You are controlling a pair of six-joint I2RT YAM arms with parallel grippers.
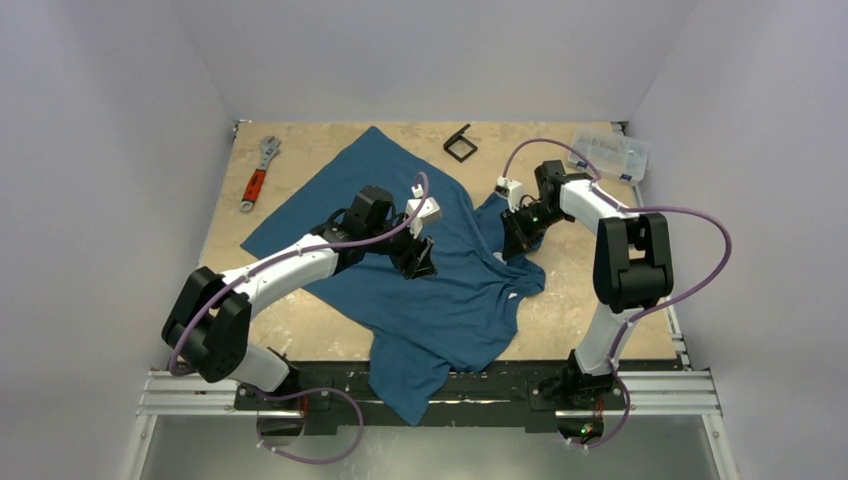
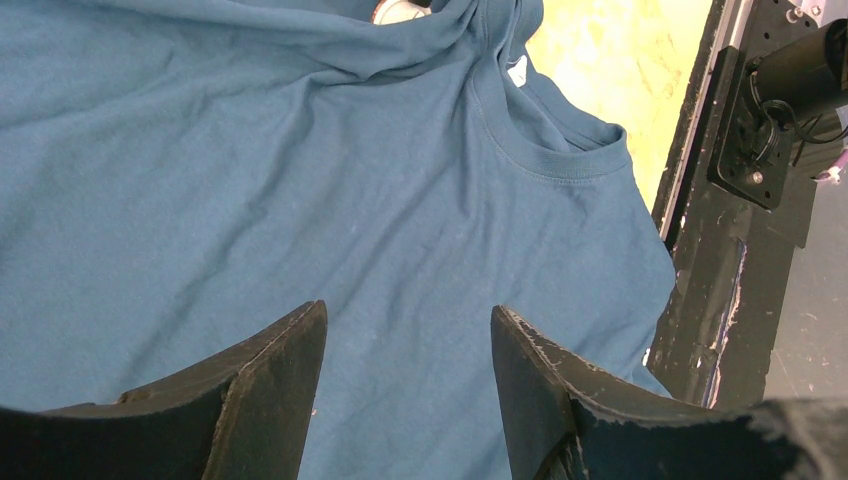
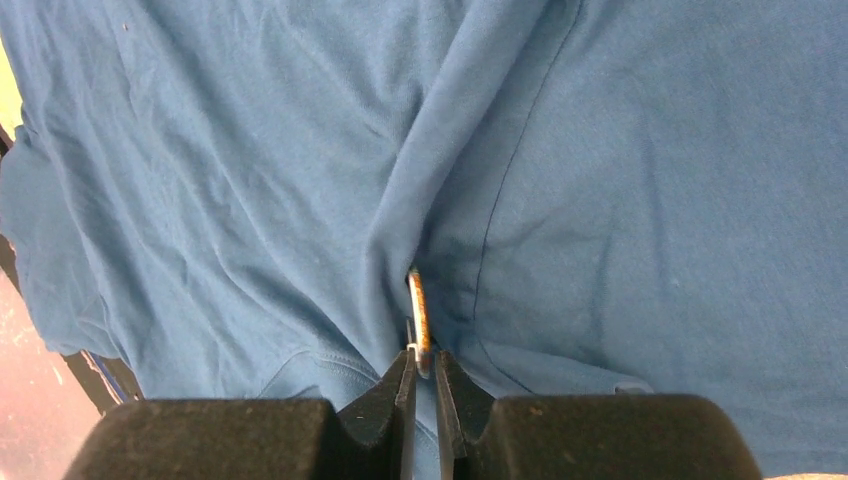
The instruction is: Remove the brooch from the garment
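From above, the left gripper hovers above the garment; its wrist view shows spread fingers holding nothing; the right wrist view shows the right gripper pinching the brooch edge-on (cloth bunched around it), so pulling may drag fabric along.

2 white-and-black arms trail purple cables.

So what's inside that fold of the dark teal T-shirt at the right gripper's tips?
A thin edge of the pale silver disc brooch shows between the right gripper tips; the T-shirt fold covers the rest.
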